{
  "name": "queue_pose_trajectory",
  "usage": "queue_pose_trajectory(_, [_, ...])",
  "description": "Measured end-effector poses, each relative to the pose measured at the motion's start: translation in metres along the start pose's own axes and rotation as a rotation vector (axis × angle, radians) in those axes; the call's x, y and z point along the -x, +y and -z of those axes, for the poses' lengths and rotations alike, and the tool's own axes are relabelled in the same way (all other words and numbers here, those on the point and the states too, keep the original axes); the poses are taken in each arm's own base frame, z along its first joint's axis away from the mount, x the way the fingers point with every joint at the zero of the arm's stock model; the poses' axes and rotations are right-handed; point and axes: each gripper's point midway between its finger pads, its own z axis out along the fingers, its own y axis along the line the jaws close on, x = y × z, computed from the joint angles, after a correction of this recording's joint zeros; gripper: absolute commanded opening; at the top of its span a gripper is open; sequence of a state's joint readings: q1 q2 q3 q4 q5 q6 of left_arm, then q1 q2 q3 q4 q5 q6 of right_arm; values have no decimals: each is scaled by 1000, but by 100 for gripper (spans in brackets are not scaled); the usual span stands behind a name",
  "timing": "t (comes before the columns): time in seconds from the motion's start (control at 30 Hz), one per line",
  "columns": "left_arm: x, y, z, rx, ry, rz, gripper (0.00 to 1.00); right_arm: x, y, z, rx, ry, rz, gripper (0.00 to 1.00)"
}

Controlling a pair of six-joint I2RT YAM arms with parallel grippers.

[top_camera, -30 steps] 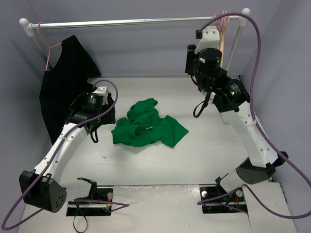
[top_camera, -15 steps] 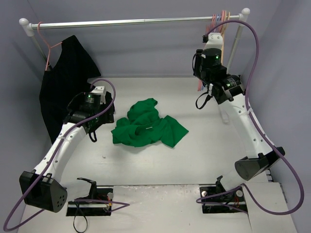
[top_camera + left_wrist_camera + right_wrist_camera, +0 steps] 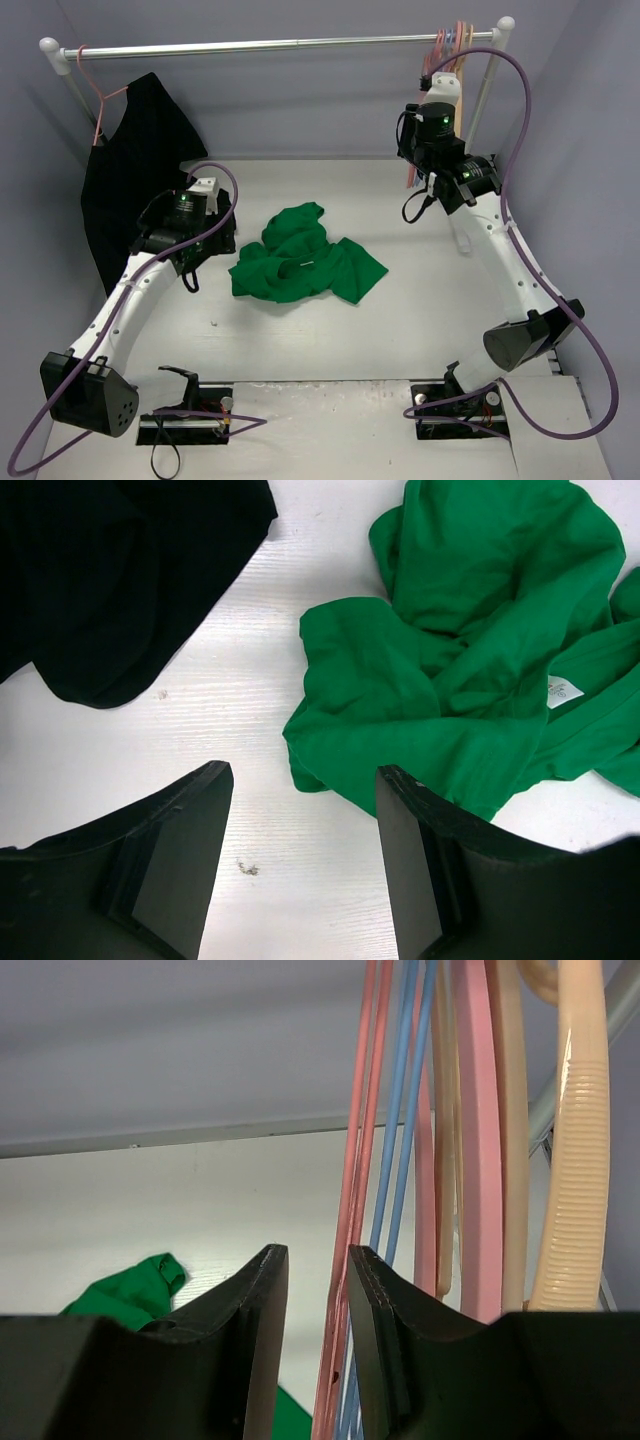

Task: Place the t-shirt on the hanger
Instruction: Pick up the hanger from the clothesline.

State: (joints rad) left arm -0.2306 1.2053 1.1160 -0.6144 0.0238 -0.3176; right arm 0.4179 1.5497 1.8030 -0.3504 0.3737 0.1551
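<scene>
Vs a sec ago the only real change is on the right: the right pincer (image 3: 316, 1256) has come down and sideways at the far-right end of the rod (image 3: 270, 45), right in among the bunch of hangers there, and it's barely budged in the last half sec. Wrist cam shows its jaws a narrow gap apart, w/ the thin salmon-pink hanger (image 3: 365, 1000) running down through that gap, closer to the right-hand finger. There's still daylight on the other side, so it doesn't look pinched, tbh can't tell if it's touching. The ribbed tan hanger (image 3: 578, 1160) hangs further right. The t-shirt (image 3: 305, 258) hasn't moved at all, same crumpled green heap mid-surface (image 3: 420, 320), white neck label showing. Left pincer (image 3: 300, 772) is same as before too: jaws wide apart, nothing in them, hovering over bare surface just off the shirt's left edge, w/ the black garment (image 3: 140, 170) hanging at the far left.
</scene>
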Motion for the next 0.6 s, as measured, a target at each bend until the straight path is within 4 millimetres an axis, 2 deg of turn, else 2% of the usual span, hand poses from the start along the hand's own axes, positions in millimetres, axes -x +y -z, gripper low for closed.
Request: queue_pose_trajectory(0.6, [0,0,0,-3,2,3,59,-2,-7,-9,-9,-5,-33,31])
